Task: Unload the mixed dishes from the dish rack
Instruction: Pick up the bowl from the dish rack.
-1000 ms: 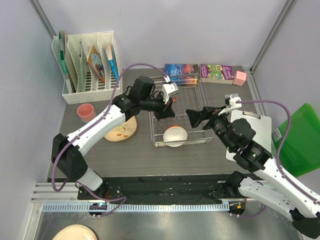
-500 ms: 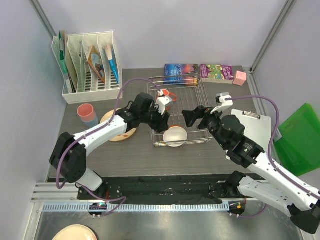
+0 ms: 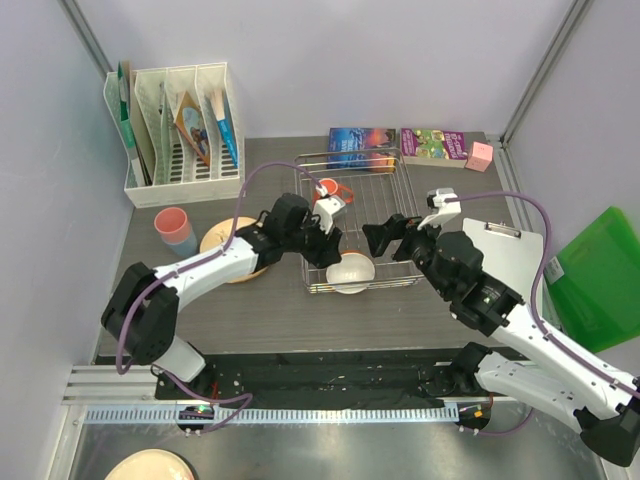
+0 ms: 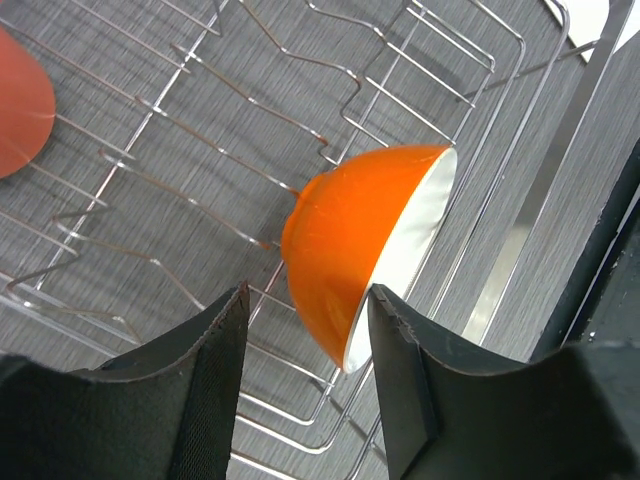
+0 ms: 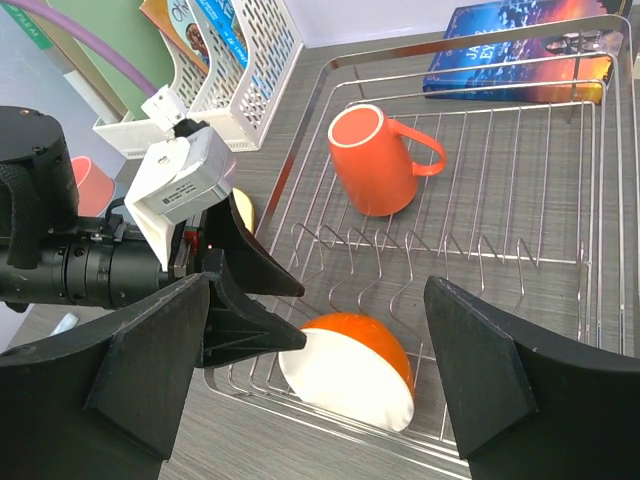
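left gripper (image 4: 305,298): parted, astride orange bowl (image 4: 350,250) rim; contact unclear.
right gripper (image 5: 315,285): spread wide, empty, above dish rack (image 5: 520,200).
orange bowl: on edge, rack's near end.
orange mug (image 5: 370,165): standing, farther back.
plate (image 3: 213,240): mostly hidden under left arm.

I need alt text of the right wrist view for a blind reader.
An orange bowl with white inside stands on edge in a silver wire dish rack, the open left gripper close beside it. An orange handled mug sits farther back in the rack.
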You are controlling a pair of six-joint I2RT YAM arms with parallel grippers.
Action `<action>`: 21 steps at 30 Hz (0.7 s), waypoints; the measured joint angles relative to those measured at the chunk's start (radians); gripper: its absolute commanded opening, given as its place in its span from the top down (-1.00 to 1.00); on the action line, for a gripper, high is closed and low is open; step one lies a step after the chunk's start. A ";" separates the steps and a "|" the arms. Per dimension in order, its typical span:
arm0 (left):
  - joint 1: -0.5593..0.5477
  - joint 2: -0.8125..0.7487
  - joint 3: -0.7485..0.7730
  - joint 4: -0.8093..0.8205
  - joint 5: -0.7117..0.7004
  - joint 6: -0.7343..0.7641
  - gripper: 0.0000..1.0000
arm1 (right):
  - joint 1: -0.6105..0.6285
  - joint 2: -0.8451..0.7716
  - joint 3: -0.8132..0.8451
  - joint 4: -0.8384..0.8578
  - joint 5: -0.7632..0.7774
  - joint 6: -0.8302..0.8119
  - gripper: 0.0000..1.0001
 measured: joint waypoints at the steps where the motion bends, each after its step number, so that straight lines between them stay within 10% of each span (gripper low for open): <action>1: -0.004 0.003 0.000 0.007 0.000 -0.002 0.03 | 0.000 0.001 -0.002 -0.002 0.000 0.000 -0.88; 9: -0.064 0.060 -0.012 0.060 -0.042 -0.016 0.33 | 0.000 0.017 -0.007 0.005 0.006 0.000 -0.88; 14: -0.087 0.081 -0.018 0.076 -0.101 0.015 0.98 | 0.000 0.019 -0.014 0.006 0.008 0.000 -0.88; 21: -0.103 0.077 -0.027 0.095 -0.227 0.053 1.00 | 0.000 0.016 -0.022 0.006 0.012 0.000 -0.88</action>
